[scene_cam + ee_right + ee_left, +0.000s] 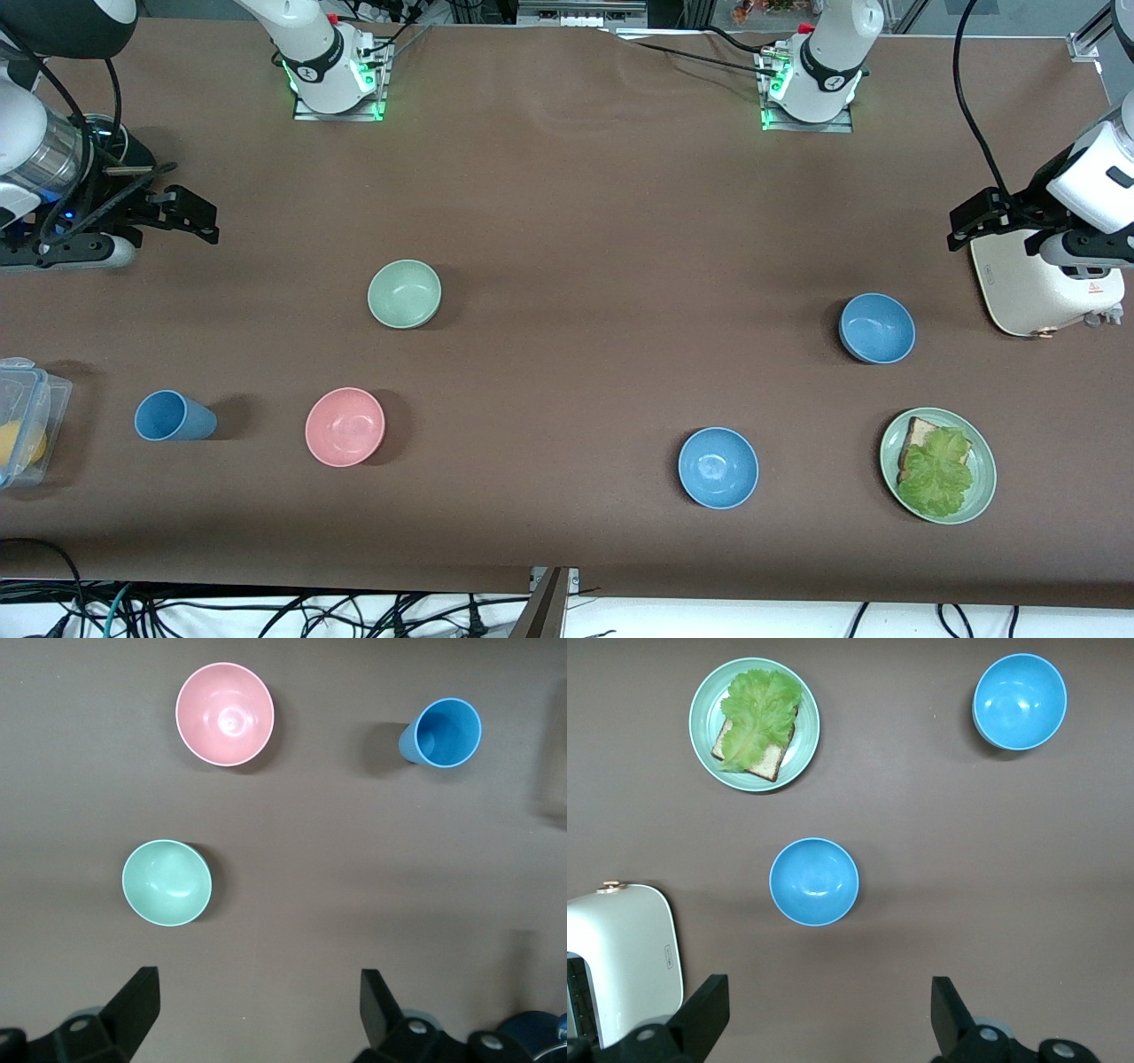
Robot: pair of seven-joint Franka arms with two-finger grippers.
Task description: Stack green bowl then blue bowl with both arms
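Hovering with my left pincer (824,1019) and right pincer (257,1014) both spread empty, I risk grabbing the wrong blue bowl (877,329) or nudging the green bowl (404,293) across the desk (576,221)

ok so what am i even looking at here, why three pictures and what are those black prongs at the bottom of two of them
These are two white robot arms bolted to a brown table. The wide picture comes from a high camera facing them. The other two come from cameras on each arm's wrist, looking down; the black prongs are that arm's own two fingers.

The left gripper hangs open over the white toaster end, holding nothing. The right gripper hangs open at the other end, also empty.

On the table: a green bowl, a pink bowl, a blue cup standing upright, two blue bowls, a green plate with bread and lettuce, and a clear plastic container at the edge.
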